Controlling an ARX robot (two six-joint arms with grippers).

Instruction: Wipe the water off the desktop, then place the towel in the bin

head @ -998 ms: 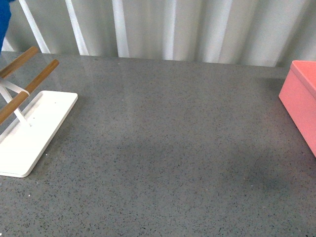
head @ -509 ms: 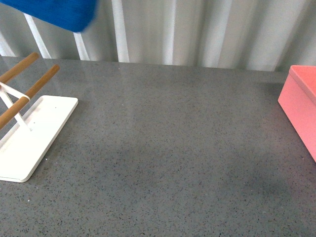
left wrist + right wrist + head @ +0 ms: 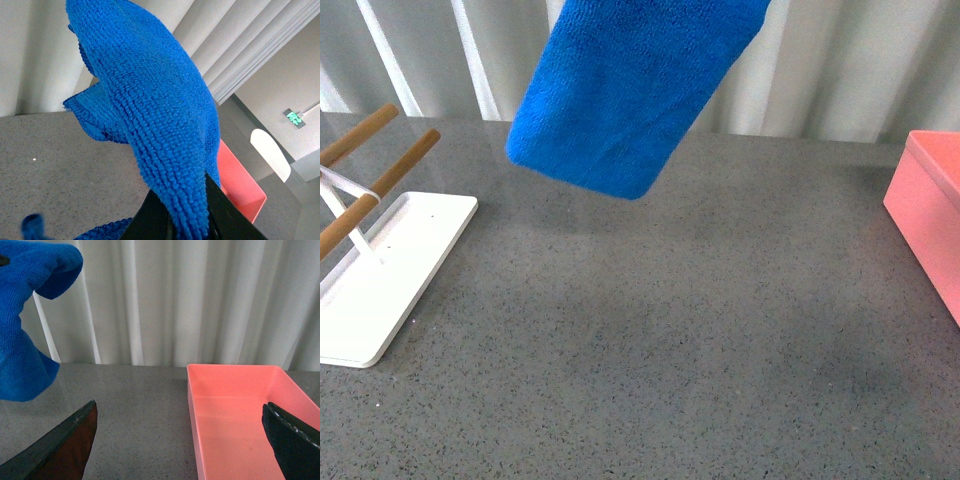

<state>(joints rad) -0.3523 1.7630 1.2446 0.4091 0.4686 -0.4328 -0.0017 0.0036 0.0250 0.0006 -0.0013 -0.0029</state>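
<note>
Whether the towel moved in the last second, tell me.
Yes. The towel swung rightward and down, from above the white rack to over the desktop.

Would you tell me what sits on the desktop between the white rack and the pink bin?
Nothing: the front view shows bare desktop there; the towel only hangs above it.

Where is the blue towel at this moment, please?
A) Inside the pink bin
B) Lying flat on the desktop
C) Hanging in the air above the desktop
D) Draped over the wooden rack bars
C: the towel hangs clear of the desktop, pinched by the left end effector, and the bin holds no cloth.
</note>
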